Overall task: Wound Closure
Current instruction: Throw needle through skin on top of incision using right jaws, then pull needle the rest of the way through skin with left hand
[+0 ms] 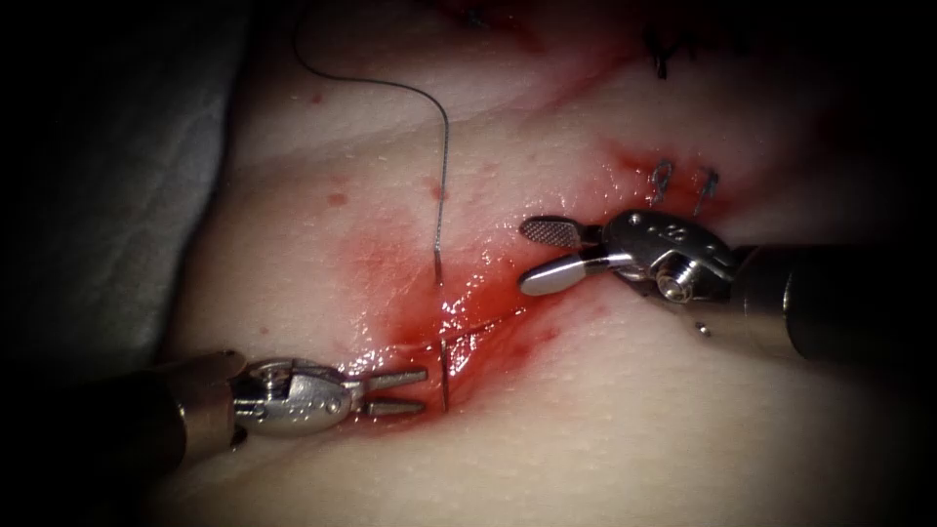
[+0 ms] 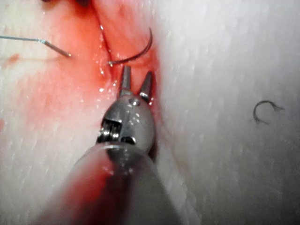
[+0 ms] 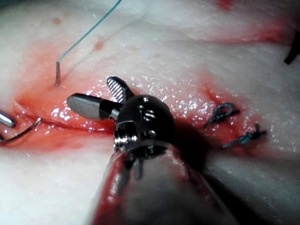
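Left tool [image 1: 415,390] jaws apart, empty, tips just short of curved needle [image 1: 444,376] lodged in cut [image 1: 468,327]. Right tool [image 1: 547,256] jaws apart, empty, over bare tissue [image 1: 634,429]; thread [image 1: 441,156] beyond its tips.

Pale pork-belly tissue [image 1: 605,429], wet with red fluid [image 1: 468,293] around the cut, lies against crumpled grey cloth [image 1: 117,176] at its left edge.
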